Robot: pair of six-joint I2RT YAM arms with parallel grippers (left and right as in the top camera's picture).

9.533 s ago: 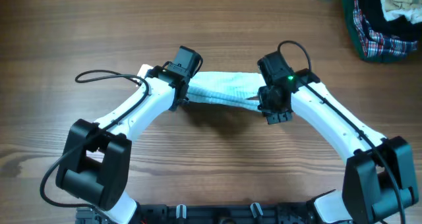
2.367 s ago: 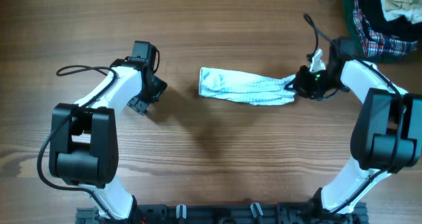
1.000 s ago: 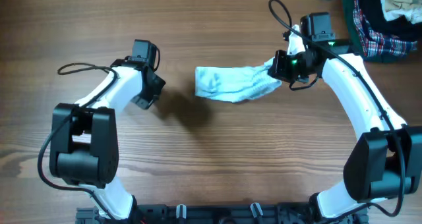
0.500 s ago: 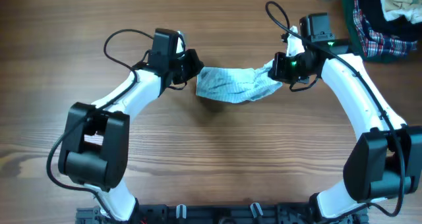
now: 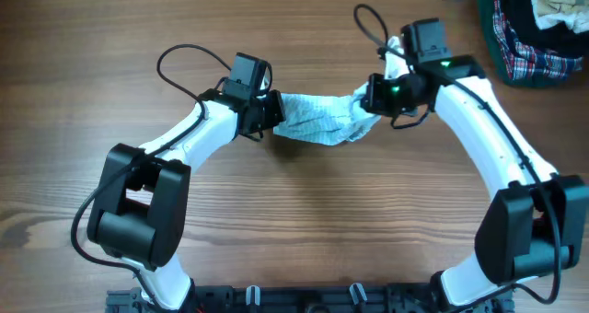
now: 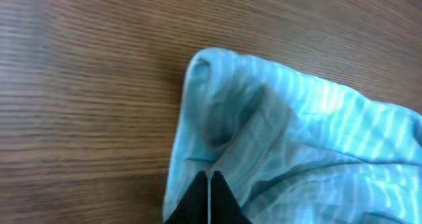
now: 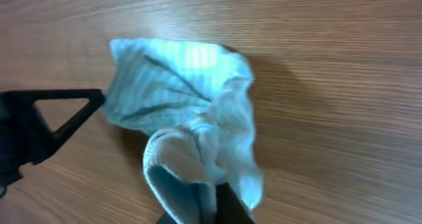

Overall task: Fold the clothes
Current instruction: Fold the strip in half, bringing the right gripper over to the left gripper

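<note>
The clothes [image 5: 317, 121], a small pale blue-and-white striped garment, lie wrinkled on the wooden table between the two arms. My left gripper [image 5: 270, 118] is shut, its black fingertips [image 6: 209, 178] pressed together on top of the garment's left end [image 6: 297, 138]; no cloth shows between them. My right gripper [image 5: 368, 99] is shut on the garment's right end, which bunches up around its fingers [image 7: 211, 207] and is lifted off the table. The rest of the cloth [image 7: 178, 85] droops toward the left gripper [image 7: 39, 125], seen dark at the left of the right wrist view.
A heap of red-green plaid, dark and cream clothes [image 5: 534, 28] sits at the table's far right corner. Black cables loop above each wrist [image 5: 184, 60].
The left arm swung right from the bare table onto the garment's left end. The right gripper carried the right end a little further left, so the cloth is shorter and more bunched.
</note>
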